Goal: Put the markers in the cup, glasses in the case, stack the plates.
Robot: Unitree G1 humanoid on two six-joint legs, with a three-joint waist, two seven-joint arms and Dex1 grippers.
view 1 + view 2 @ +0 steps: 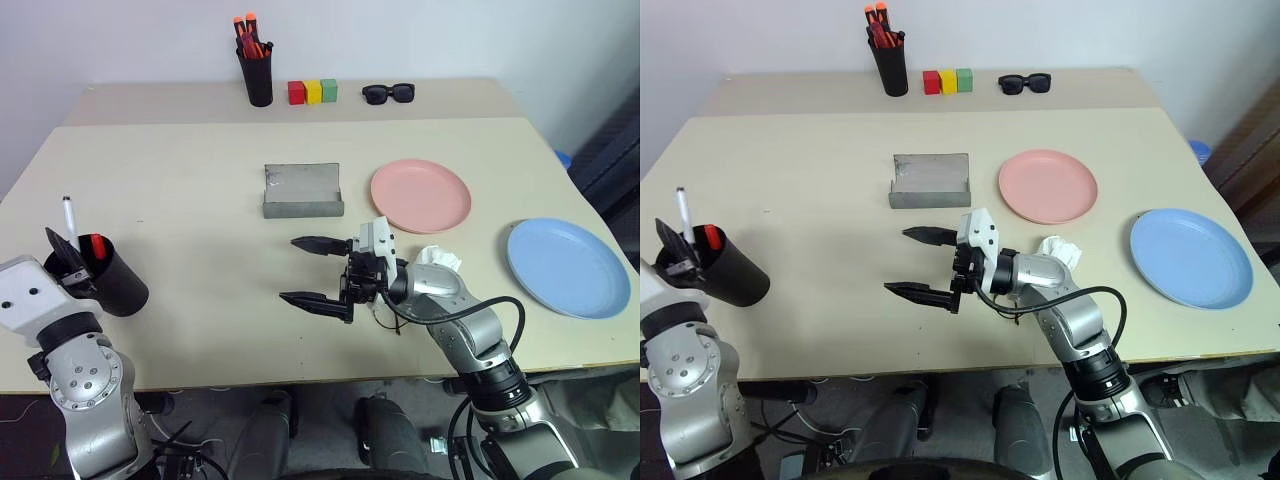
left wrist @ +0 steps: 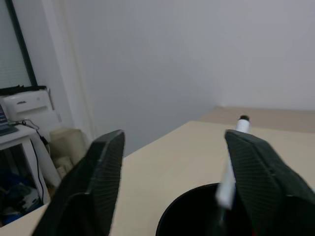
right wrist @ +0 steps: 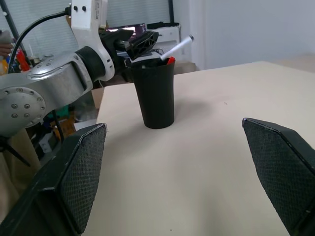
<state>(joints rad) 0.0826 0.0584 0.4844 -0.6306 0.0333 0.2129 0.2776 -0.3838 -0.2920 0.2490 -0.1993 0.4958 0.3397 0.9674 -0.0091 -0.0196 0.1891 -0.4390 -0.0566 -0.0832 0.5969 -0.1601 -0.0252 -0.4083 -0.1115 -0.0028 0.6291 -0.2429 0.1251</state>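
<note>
Left wrist view has the left gripper (image 2: 170,162) with its jaws spread apart, grasping nothing, the white-bodied marker (image 2: 229,172) leaning against the inside of 1 finger and dropping into the black cup (image 2: 197,214), whose lower part is cut off. In the left eye view the cup (image 1: 118,283) also holds the red-capped marker (image 1: 95,245). Well to the right of the cup, the right gripper (image 1: 315,272) hangs released over bare table (image 1: 200,200). Beyond it lies the open grey case (image 1: 302,191), then the pink plate (image 1: 421,195) and blue plate (image 1: 567,267). No writing is readable. White crumpled material (image 1: 438,258) behind the right wrist is hard to identify.
</note>
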